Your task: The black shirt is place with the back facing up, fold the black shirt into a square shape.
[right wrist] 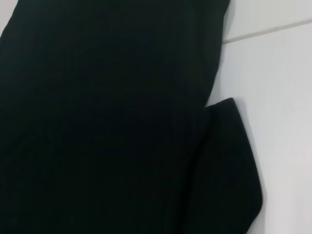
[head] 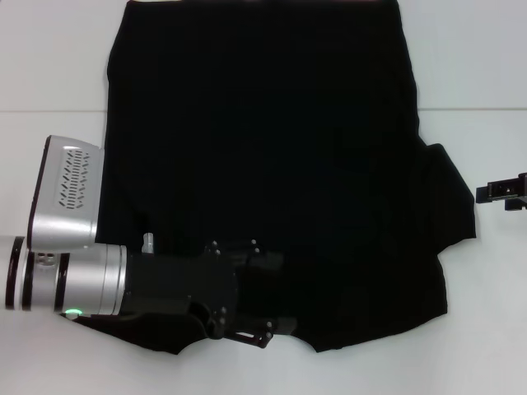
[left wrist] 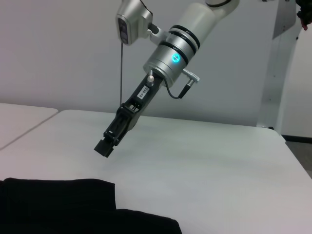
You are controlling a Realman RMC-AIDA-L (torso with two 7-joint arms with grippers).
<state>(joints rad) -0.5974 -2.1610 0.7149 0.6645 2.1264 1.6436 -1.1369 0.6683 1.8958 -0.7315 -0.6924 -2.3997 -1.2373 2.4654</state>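
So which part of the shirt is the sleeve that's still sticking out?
A large matte black cloth T-shirt covers the middle of the white table. Follow its edge on the robot's right: the rounded flap jutting past the straight side, nearest the right claw, is the sleeve.

The black shirt point(head: 272, 164) lies spread flat on the white table, plain matte cloth with no print; its right short sleeve point(head: 451, 206) sticks out sideways, its curved neckline sits at the near edge, and its straight hem lies at the far side
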